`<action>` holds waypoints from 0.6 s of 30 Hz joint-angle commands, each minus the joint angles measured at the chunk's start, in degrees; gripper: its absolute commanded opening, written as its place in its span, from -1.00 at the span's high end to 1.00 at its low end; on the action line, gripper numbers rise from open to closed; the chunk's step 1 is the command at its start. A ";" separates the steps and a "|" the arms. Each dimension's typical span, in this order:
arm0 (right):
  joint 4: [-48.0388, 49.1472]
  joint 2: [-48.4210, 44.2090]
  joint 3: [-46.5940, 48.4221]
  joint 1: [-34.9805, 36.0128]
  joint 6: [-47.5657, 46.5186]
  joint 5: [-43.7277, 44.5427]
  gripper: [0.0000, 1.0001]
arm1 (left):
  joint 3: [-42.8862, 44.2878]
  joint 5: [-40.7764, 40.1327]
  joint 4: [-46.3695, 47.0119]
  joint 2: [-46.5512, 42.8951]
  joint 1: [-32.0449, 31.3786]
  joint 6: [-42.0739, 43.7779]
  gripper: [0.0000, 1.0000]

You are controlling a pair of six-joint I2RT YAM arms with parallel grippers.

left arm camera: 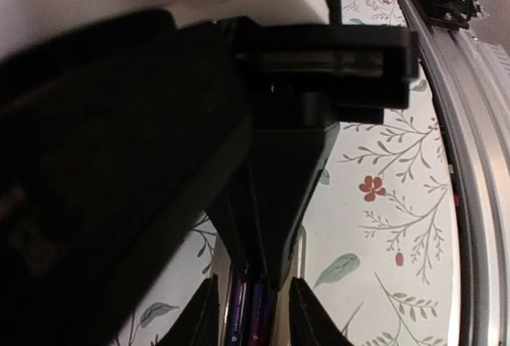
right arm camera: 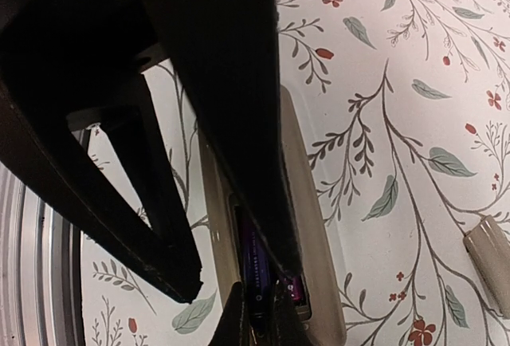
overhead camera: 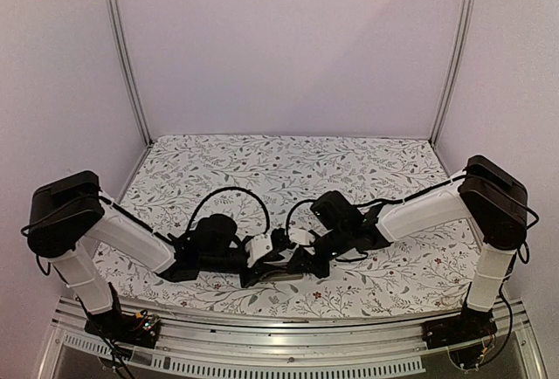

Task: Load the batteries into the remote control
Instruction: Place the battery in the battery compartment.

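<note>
The remote control lies back up on the floral table, its greyish-tan back and battery recess showing. Two dark purple batteries lie side by side in the recess; they also show in the left wrist view. My right gripper has its fingers nearly together, pinched on the near end of the left battery. My left gripper is open, its fingers standing either side of the recess over the remote. I cannot tell whether they touch it. In the top view both grippers meet and hide part of the remote.
A small tan cover piece lies on the cloth to the right of the remote. The metal rail of the table's front edge runs close beside the work spot. White walls enclose the table.
</note>
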 commanded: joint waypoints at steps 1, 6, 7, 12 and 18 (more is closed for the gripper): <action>-0.33 5.73 -2.18 0.86 -1.06 6.86 0.97 | 3.94 -3.22 -7.53 2.15 -0.54 -8.49 0.41; 0.37 5.33 -2.84 0.86 -1.19 6.98 0.97 | 7.41 -4.01 -21.92 1.59 0.91 -18.28 0.21; 0.61 5.33 -2.96 0.86 -1.23 6.81 0.97 | 7.43 -4.07 -23.27 1.30 1.02 -19.74 0.20; 0.91 5.41 -3.09 0.78 -1.49 5.83 0.97 | 4.87 -5.61 -21.08 0.37 0.03 -19.75 0.16; 0.47 5.10 -3.26 0.45 -2.00 6.12 0.98 | -3.64 -4.44 -11.16 -8.03 -0.48 -12.45 0.05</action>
